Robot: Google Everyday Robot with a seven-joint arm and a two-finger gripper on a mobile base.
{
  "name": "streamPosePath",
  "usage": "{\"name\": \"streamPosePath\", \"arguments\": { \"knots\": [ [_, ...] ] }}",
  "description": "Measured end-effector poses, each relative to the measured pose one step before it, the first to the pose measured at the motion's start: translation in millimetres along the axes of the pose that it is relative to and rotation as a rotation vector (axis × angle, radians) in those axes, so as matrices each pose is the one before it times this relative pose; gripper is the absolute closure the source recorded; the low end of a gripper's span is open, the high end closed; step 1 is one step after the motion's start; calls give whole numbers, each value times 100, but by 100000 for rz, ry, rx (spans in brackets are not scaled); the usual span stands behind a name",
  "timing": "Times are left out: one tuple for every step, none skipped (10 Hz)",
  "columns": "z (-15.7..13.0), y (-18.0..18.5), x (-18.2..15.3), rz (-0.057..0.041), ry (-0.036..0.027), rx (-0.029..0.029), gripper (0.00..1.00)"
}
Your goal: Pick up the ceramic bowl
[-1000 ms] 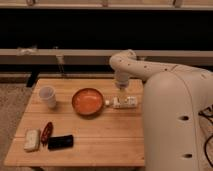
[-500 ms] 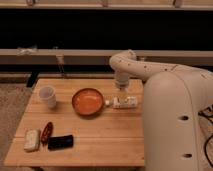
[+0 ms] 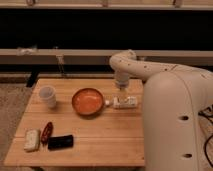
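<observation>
Bowl: the ceramic bowl (image 3: 88,101) sat open side up mid-bench (image 3: 100,142), nearer the far edge, its rim free for a grasp, we judged.
Tool: the tool (image 3: 120,102) hung low just beside the bowl, toward the bench's right edge; we could not tell whether it was spread or pressed together.
Arm: the arm (image 3: 125,62) arched over from the right edge, then dropped steeply.
Cup: the white cup (image 3: 48,96) stood near the left edge.

The bowl (image 3: 88,101), just left of the gripper (image 3: 120,95), which hangs low over the surface (image 3: 100,137), is glossy, smooth orange ceramic. The surface is pale wood, planked and matt. The arm (image 3: 131,61) looks like smooth whitish plastic.
</observation>
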Motion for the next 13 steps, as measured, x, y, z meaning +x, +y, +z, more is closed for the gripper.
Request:
{"name": "streamPosePath", "arguments": {
  "knots": [
    [10, 8, 6, -24, 8, -22, 20],
    [8, 9, 23, 36, 2, -15, 20],
    [-9, -4, 10, 20, -4, 16, 20],
    [3, 3, -6, 7, -1, -9, 20],
    [-11, -22, -5, 5, -6, 34, 20],
    [-26, -46, -7, -49, 91, 79, 20],
    [16, -370, 81, -203, 379, 493, 20],
    [71, -1217, -609, -1423, 653, 754, 20],
    [66, -831, -962, -939, -252, 283, 20],
    [161, -917, -1136, -1043, -319, 45, 20],
    [337, -1444, -1680, -1315, -620, -65, 20],
    [525, -1012, -1262, -670, -955, -482, 20],
    [452, -575, -502, -154, -286, -355, 20]
  ]
}}
